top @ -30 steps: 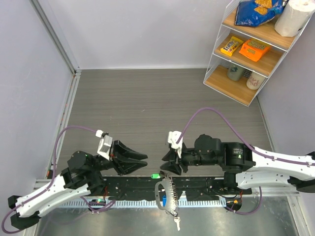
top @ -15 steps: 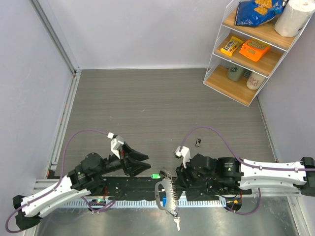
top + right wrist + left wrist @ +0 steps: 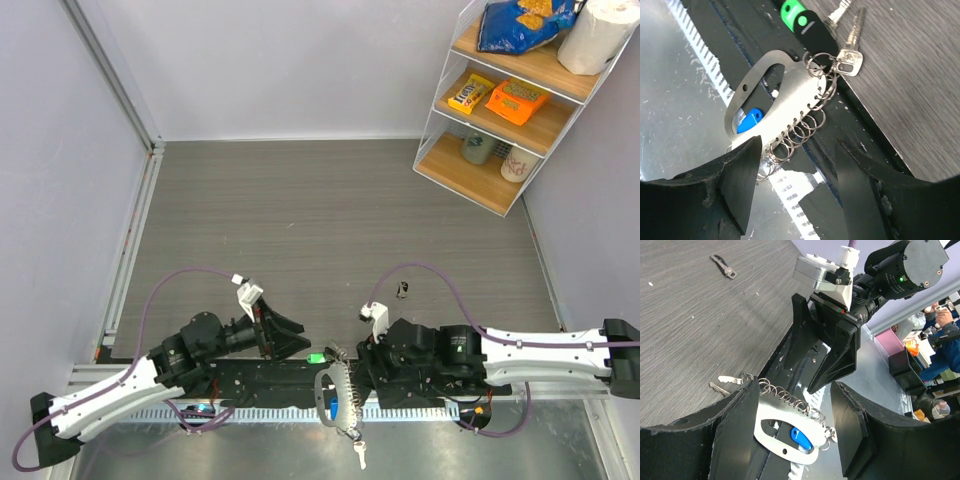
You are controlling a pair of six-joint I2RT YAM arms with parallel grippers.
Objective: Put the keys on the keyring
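Note:
The keyring point(image 3: 333, 392), a pale oval plate with a row of wire rings and a blue tag point(image 3: 749, 121), lies across the black rail between the arm bases. At its far end sit a green-headed key point(image 3: 790, 10), a black-headed key point(image 3: 815, 37) and silver keys point(image 3: 850, 55). One silver key point(image 3: 359, 456) hangs off its near end. My left gripper point(image 3: 795, 385) is open just left of the plate point(image 3: 790, 432), holding nothing. My right gripper point(image 3: 799, 145) is open over the rings, also holding nothing. A small dark key-like piece point(image 3: 402, 290) lies alone on the table.
The wire shelf rack point(image 3: 500, 110) with snacks and cups stands at the back right. A black rail point(image 3: 250, 375) and a metal sheet point(image 3: 280, 455) run along the near edge. Purple cables point(image 3: 190, 272) loop over both arms. Grey walls close in the left and back.
Both arms have drawn in and lowered toward the keyring, and both grippers have opened wider. The small dark piece on the table, hidden under the right arm before, now shows.

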